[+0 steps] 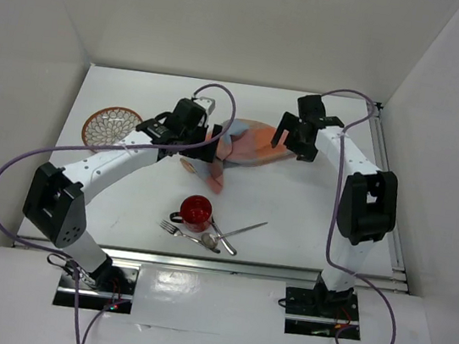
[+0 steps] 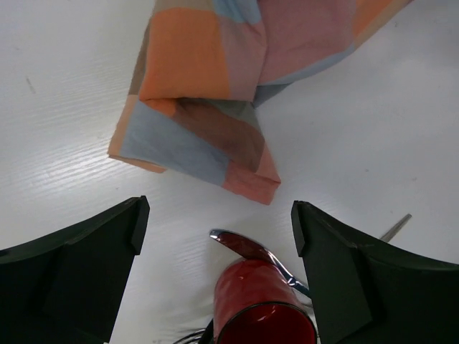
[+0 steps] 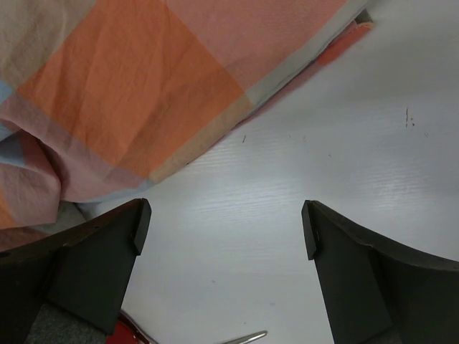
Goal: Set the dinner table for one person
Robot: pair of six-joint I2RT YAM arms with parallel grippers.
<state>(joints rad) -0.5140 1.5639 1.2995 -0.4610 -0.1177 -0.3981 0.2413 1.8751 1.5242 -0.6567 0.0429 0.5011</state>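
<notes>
The white dinner table carries a crumpled orange-and-blue checked cloth at its middle. My left gripper is open and empty over the cloth's near left corner, not touching it in the left wrist view. My right gripper is open and empty at the cloth's right edge, above bare table. A red cup stands near the front, also seen in the left wrist view. A fork, a spoon and a knife lie beside it.
A round patterned plate lies at the left of the table. White walls enclose the table at the back and both sides. A metal rail runs along the right edge.
</notes>
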